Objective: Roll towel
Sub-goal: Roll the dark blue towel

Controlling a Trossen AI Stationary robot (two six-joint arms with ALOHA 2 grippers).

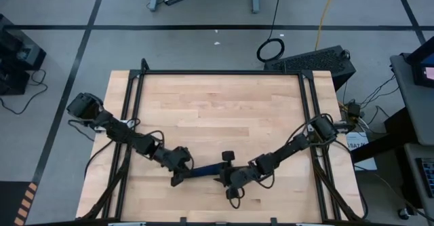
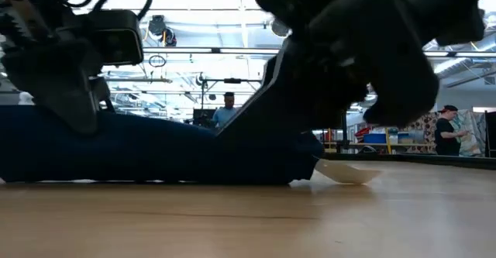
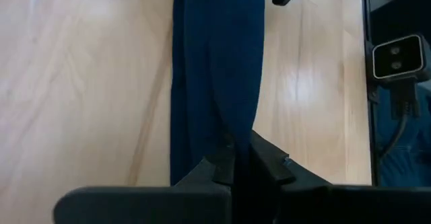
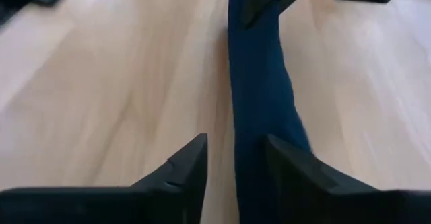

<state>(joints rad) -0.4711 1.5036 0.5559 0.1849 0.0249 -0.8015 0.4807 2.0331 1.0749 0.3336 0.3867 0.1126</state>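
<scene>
The dark navy blue towel of soft thin cloth (image 1: 203,171) lies gathered into a long narrow band near the front edge of the pale wooden table (image 1: 217,110), stretched between the two grippers, so the rolling looks well advanced and is now being tightened or finished. The left gripper (image 3: 236,167) is clamped shut on one end of the band, its fingers pinching the fabric. The right gripper (image 4: 236,160) sits low at the other end with its fingers parted and the cloth running between them, not visibly pinched. Both arms reach inward from the table's sides, bent low over the wood. The next move probably calls for the right fingers to close on the cloth while the left holds its end firm.
</scene>
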